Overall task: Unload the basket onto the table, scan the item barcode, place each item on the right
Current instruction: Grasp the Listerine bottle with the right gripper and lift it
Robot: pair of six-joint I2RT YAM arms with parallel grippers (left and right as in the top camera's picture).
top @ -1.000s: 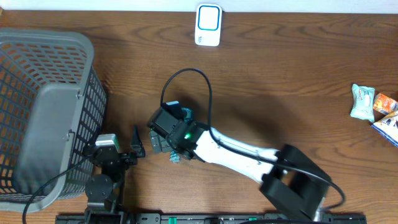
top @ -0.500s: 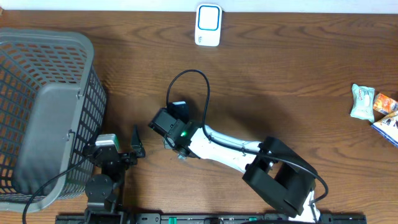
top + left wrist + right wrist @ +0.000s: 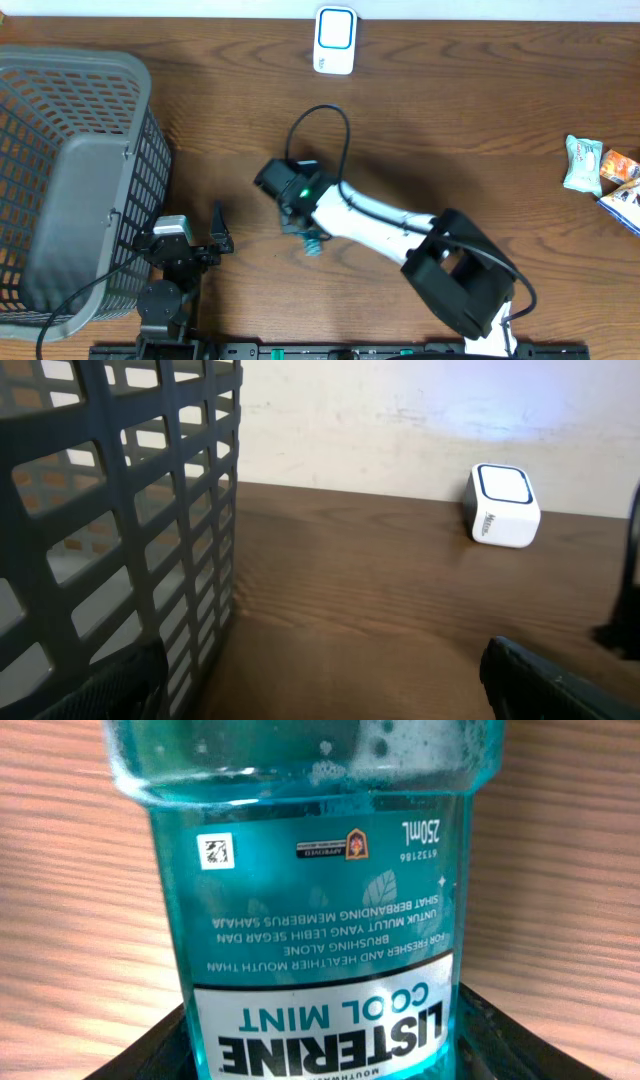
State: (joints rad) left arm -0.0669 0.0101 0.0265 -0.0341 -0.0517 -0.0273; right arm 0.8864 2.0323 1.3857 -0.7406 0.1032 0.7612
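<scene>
Right gripper (image 3: 325, 1050) clenched on Listerine mouthwash bottle (image 3: 320, 900), mid-table (image 3: 480, 120). White scanner (image 3: 334, 40) well apart at far edge. Left gripper (image 3: 218, 232) released beside basket (image 3: 75, 60). Best next: lift steadily, find barcode face – none visible here – present squarely.

On mouthwash bottle (image 3: 320, 920), upside dn: LISTERINE COOL MINT, 250mL.

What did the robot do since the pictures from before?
The right pincer closed on the mouthwash bottle and shifted a little rightward, away from the basket. The left pincer stayed open and still; basket, white scanner and snack packets did not move.
</scene>
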